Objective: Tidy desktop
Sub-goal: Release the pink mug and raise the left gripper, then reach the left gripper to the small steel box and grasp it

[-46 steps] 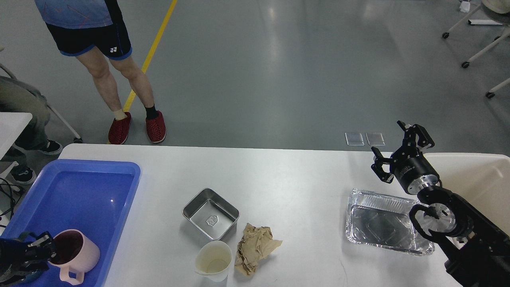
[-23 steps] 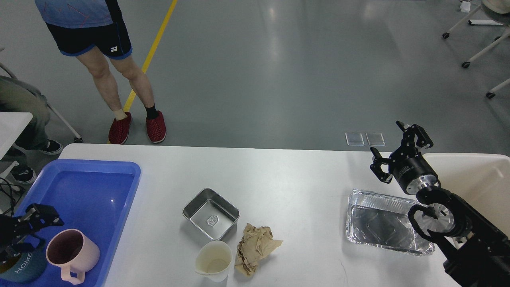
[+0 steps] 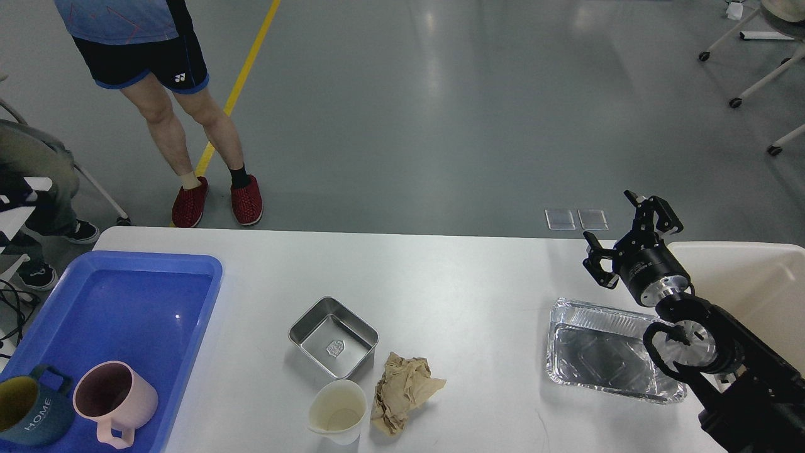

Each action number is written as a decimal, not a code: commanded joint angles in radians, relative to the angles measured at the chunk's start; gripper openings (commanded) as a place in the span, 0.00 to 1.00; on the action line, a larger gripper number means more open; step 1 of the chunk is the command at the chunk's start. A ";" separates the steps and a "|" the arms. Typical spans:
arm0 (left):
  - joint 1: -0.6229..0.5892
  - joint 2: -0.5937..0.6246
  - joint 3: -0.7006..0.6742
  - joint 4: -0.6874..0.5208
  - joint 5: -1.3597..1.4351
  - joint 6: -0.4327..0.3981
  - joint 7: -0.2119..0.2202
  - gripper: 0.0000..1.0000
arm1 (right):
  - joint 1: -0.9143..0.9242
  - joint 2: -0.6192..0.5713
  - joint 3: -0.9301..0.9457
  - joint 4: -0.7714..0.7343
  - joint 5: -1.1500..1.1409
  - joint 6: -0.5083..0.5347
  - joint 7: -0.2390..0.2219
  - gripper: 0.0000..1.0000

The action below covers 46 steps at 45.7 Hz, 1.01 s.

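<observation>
The white desktop (image 3: 453, 277) fills the lower half of the head view. On it lie a square steel dish (image 3: 333, 336), a white paper cup (image 3: 338, 412), a crumpled brown paper (image 3: 402, 390) and a foil tray (image 3: 600, 349). My right gripper (image 3: 624, 236) is open and empty, hovering over the table's far edge just beyond the foil tray. Of my left gripper (image 3: 17, 192) only a dark blurred bit shows at the left edge, well above the blue tray; its fingers cannot be told apart.
A blue plastic tray (image 3: 144, 277) at the left holds a pink mug (image 3: 113, 399) and a dark blue mug (image 3: 28, 412). A beige bin (image 3: 748, 277) stands at the right edge. A person (image 3: 182, 126) stands beyond the far left corner, beside a small white table corner (image 3: 9, 217).
My left gripper let go of the dark blue mug in the blue tray and drew up and away to the left edge, uncovering the mug. The right arm barely moved.
</observation>
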 commanded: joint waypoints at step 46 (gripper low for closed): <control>0.091 -0.852 0.435 0.154 0.002 0.426 0.034 0.84 | -0.004 0.005 -0.001 -0.001 0.000 0.000 0.000 1.00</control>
